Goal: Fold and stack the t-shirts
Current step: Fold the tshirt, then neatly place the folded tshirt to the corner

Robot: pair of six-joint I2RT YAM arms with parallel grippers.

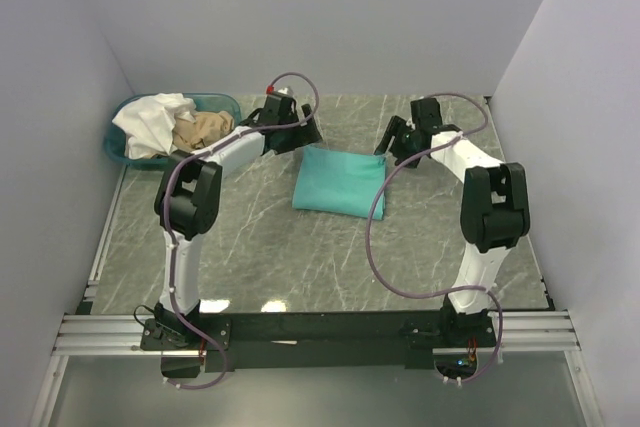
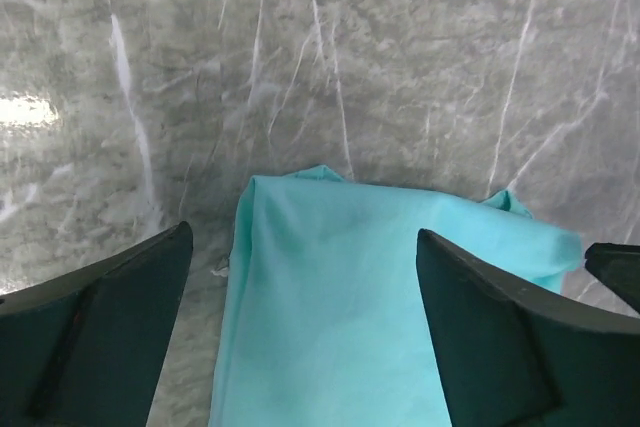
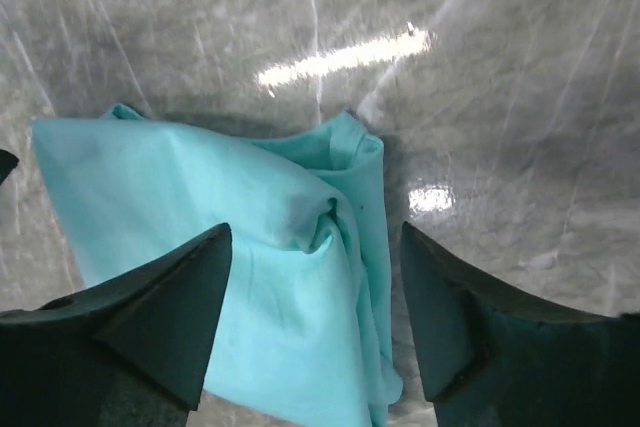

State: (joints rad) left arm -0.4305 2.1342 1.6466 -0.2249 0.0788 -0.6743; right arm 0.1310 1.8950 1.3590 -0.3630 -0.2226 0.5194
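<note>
Grey marble-pattern table [image 1: 250,247], glossy, with glare streaks in both wrist views. Plain white walls [image 1: 300,7] close it in on the left, right and far sides.

Left gripper [image 2: 305,237]: dark wedge-shaped fingers [image 2: 110,327] spread wide, pinching nothing. It hangs over the far-left corner of the teal t-shirt [image 2: 340,307]. The tips don't touch the cloth.

Right gripper [image 3: 315,232]: also spread and pinching nothing, over the far-right corner of the same shirt.

Teal t-shirt: soft matte knit, folded to a rough rectangle, lying flat mid-table and slightly skewed. The top face is smooth. The far edge is a straight fold with two small peaks. The right edge is bunched, with layered folds and a rolled lip in the right wrist view.

Bare marble runs all round the shirt, with the widest stretch toward the arm bases. Narrower strips lie on the far side, near the wall.

Basket [image 1: 215,99]: shallow teal plastic with an oval rim, in the far-left corner beside the left wall, well apart from the folded shirt. The white t-shirt [image 1: 150,119] is crumpled and spills over the far-left rim. The tan t-shirt [image 1: 203,130] is crumpled just beside it on the right, touching it.

Purple cable [image 1: 375,237] loops off the right arm above the table, between arm and shirt. Aluminium rail [image 1: 90,332] runs along the near edge.
</note>
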